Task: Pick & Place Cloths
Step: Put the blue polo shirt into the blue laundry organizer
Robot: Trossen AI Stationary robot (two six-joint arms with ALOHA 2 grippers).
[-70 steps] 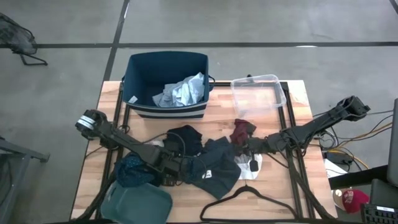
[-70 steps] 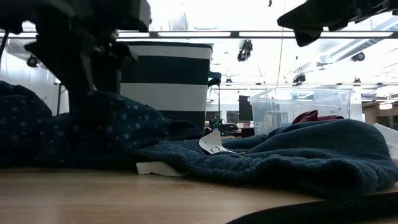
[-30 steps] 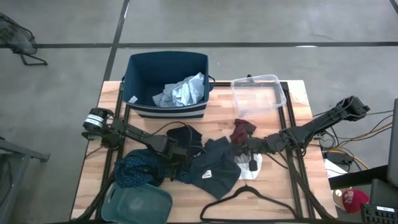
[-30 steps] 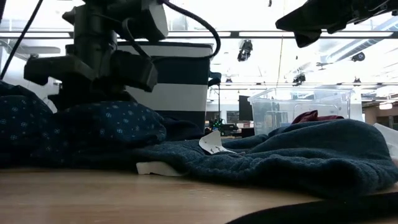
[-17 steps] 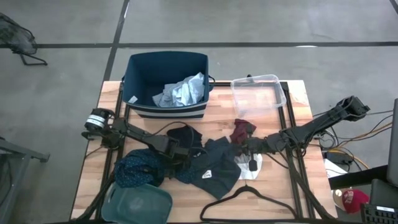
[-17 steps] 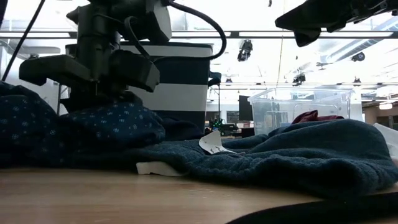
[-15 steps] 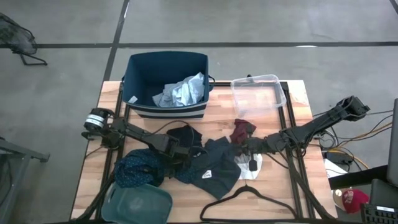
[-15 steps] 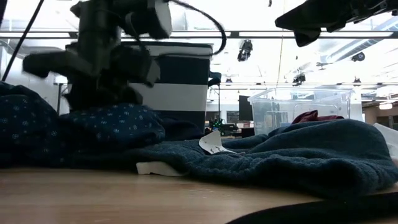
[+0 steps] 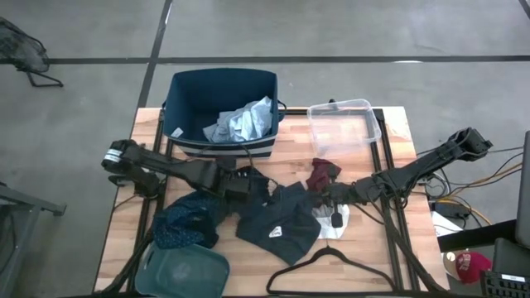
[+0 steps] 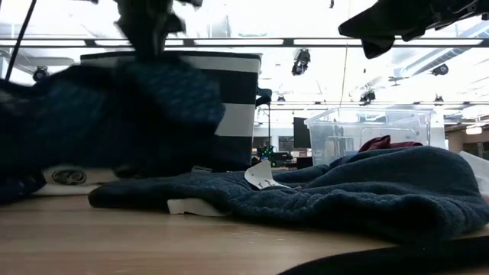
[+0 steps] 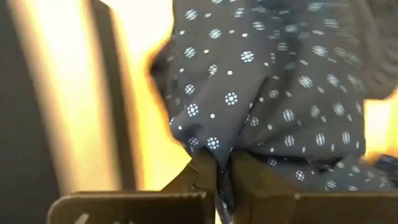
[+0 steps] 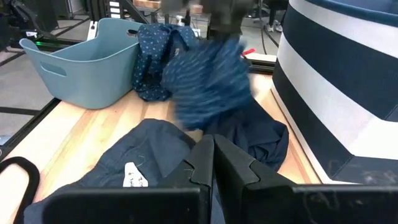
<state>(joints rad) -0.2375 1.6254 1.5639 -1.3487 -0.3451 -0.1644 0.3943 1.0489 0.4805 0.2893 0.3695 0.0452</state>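
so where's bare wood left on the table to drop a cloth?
Free: the table's right part, below the clear tub; the left strip between the navy tub and the teal tub. Crowded: the middle, with the left pincer shut on the dotted cloth, the navy piece, the maroon piece, the right pincer and the hanger.

Navy white-dotted cloth (image 11: 273, 81); navy tub (image 9: 222, 112) with white stripes; teal tub (image 12: 87, 59).

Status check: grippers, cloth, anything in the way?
Left gripper shut on patterned cloth, lifted. Right gripper shut, raised over navy cloth. Navy tub just beyond.
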